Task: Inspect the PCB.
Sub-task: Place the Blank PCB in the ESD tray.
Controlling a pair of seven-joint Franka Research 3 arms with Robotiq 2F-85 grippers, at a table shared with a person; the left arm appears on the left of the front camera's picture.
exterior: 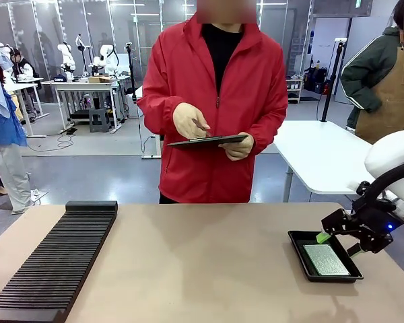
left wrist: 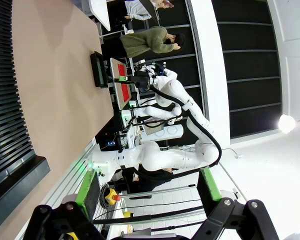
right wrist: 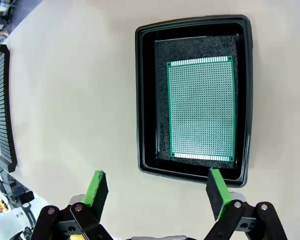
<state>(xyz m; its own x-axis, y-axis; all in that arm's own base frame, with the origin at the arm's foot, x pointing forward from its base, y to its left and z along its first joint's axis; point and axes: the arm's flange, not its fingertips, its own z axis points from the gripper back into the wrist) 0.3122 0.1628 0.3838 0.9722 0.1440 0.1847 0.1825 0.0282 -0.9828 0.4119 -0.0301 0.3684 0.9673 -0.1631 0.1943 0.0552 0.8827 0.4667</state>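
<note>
Thin green perforated PCB (right wrist: 202, 108) lies flat on the foam liner of a shallow black rectangular tray (right wrist: 145, 95), right end of the beige tabletop (exterior: 202, 262). Right gripper (right wrist: 157, 193) hovers above the tray's near edge, jaws spread wide, holding nothing. Left gripper (left wrist: 147, 197) also wide open and empty, raised off the table. Black ribbed slotted rack (exterior: 54, 262) lies at the left end. Person in a red jacket (exterior: 215, 108) stands opposite, holding a dark tablet (exterior: 207, 140). Right gripper's fingers visible in the front view.
</note>
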